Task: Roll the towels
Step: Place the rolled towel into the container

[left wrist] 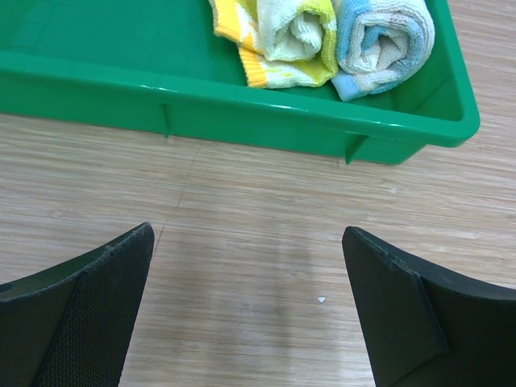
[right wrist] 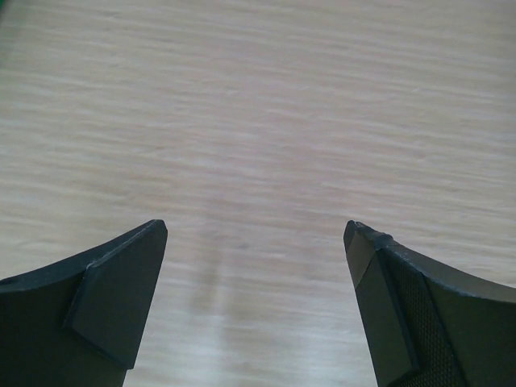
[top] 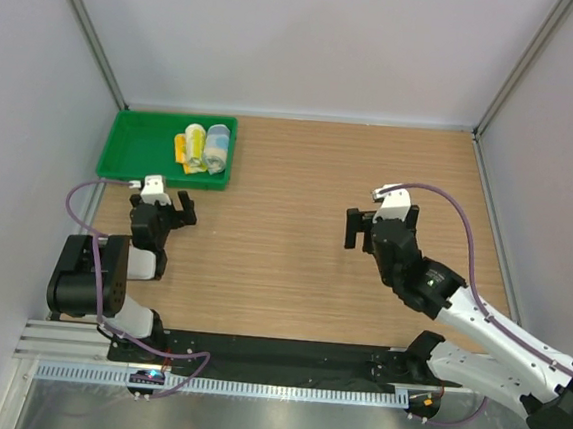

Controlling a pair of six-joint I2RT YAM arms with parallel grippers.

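I see the yellow-green towel (left wrist: 294,36) and blue towel (left wrist: 383,40) rolled in the green tray (left wrist: 242,113), left gripper (left wrist: 246,242) and right gripper (right wrist: 254,230) spread empty, so I judge only a retreat remains.

A tray (top: 133,131) is set on the table (top: 294,245), near the far left corner. Two towels are laid in the tray, at its right end, side by side and touching. The left towel (top: 193,147) is placed just beside the right towel (top: 216,148). The left gripper (top: 170,204) is held over the table just in front of the tray, near its middle. The right gripper (top: 360,231) is held over the right half of the table, well apart from the tray.
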